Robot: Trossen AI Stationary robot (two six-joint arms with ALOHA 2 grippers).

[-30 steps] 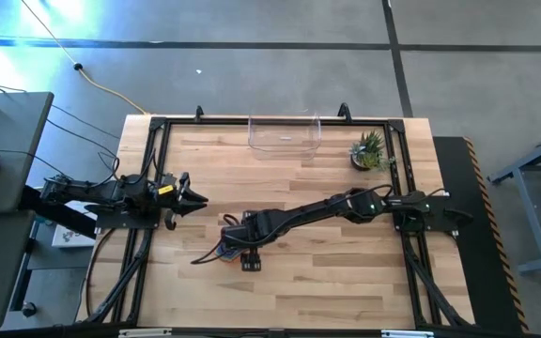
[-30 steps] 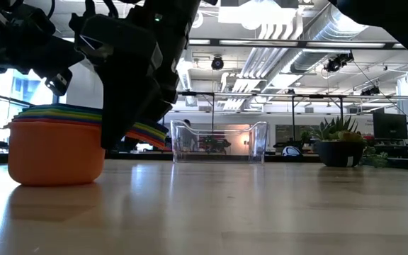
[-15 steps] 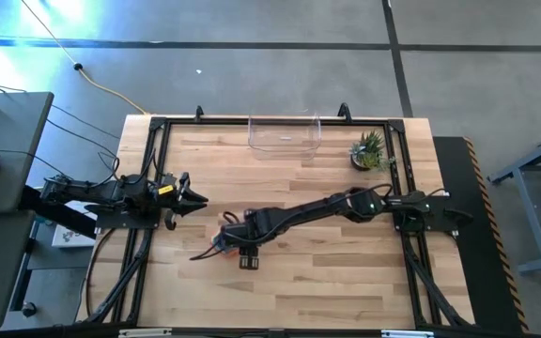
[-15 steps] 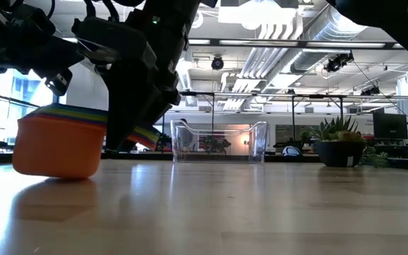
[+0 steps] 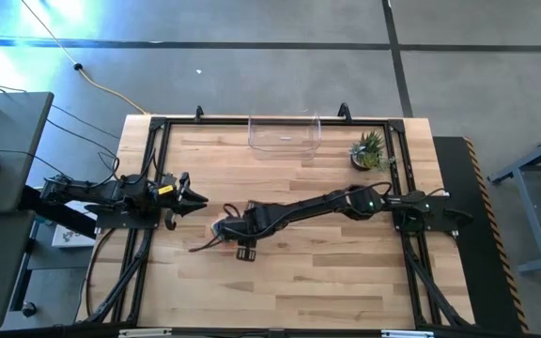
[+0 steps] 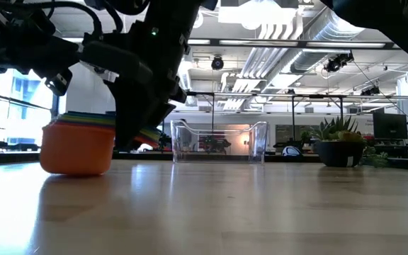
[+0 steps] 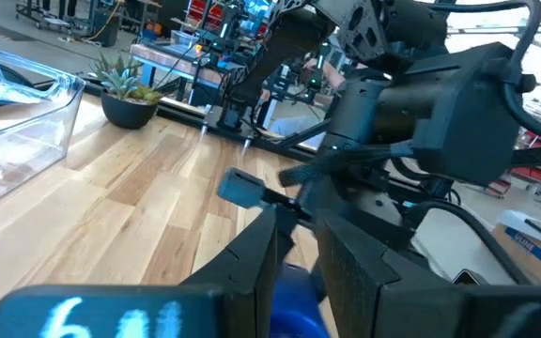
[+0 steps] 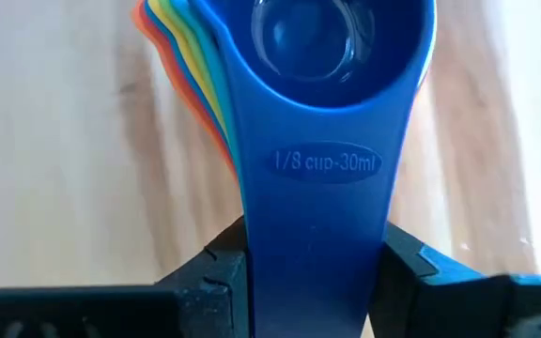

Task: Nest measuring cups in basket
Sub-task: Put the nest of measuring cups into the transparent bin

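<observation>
A pale wooden table (image 5: 327,272) inside a black frame is standing on a grey floor, and in the low view an open workshop with ceiling ducts is stretching out behind it. The basket (image 5: 284,135) is sitting at the far edge of the table, with nothing showing inside it, and a small potted plant (image 5: 368,150) is standing just beside it, toward the right arm's side. The measuring cups (image 6: 78,145) are sitting nested in one stack, the orange one outermost, well short of the basket and toward the left arm's side; in the low view the stack's base is appearing at table level, but contact cannot be told for sure. The right gripper (image 5: 238,230) is reaching out from its base to that stack, and its fingers (image 8: 216,272) are pinching the flat blue handle (image 8: 313,216), marked 1/8 cup 30 ml, from both sides, with the other coloured handles fanning out beneath. The left gripper (image 5: 191,198) is waiting near its own base, well apart from the basket, its fingers (image 7: 252,263) drawn close together with only a narrow slit between them.
</observation>
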